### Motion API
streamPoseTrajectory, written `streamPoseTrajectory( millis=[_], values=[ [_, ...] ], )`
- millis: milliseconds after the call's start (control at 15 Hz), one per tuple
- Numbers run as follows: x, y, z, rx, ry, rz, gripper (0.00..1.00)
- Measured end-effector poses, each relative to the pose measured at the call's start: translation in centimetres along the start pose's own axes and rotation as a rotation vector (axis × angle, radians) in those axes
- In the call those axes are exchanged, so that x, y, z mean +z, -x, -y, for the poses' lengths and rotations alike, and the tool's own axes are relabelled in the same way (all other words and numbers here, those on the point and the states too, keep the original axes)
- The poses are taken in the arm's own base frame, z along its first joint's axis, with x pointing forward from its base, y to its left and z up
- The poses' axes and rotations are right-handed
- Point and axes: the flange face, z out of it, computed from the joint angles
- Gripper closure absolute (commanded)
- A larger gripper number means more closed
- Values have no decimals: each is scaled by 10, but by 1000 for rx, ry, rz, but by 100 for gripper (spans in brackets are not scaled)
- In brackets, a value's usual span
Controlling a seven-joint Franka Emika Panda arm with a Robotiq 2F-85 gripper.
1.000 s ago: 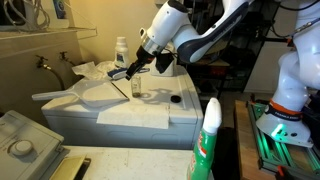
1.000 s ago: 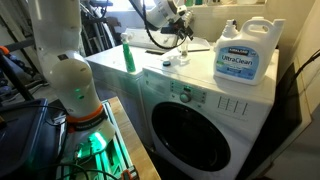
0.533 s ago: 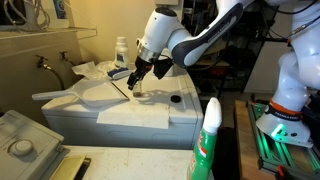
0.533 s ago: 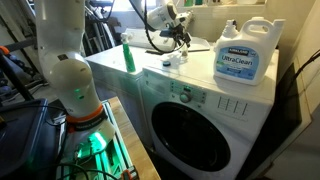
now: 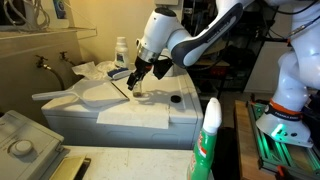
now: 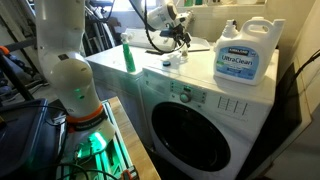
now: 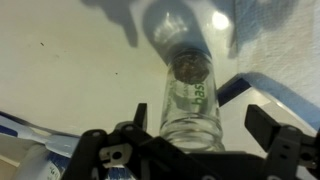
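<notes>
A small clear glass jar with green printed marks [image 7: 188, 95] is stood upright on the flat top of the white front-loading washing machine [image 5: 130, 115]. It is well apart from the large white detergent jug with a blue label [image 6: 245, 55], which is kept at the other end of that top. The black two-finger gripper [image 7: 200, 114] is held over the jar with its fingers spread, one at each side. This is probably done so that the jar is framed for a grip, and nothing is pinched yet. Compared with one second ago, the gripper is seen lower and closer over the jar. Since half a second ago, almost nothing is changed.
</notes>
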Motion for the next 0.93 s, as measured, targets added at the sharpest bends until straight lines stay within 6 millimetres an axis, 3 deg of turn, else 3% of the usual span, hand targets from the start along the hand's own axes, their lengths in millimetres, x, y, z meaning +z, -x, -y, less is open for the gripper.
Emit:
streamPoseTrajectory(
  millis=[400, 733, 933],
  values=[
    [-1, -3, 1, 18, 7, 0, 72],
    [-3, -7, -9, 36, 12, -1, 72],
    [-26, -18, -26, 25, -29, -48, 72]
  ],
)
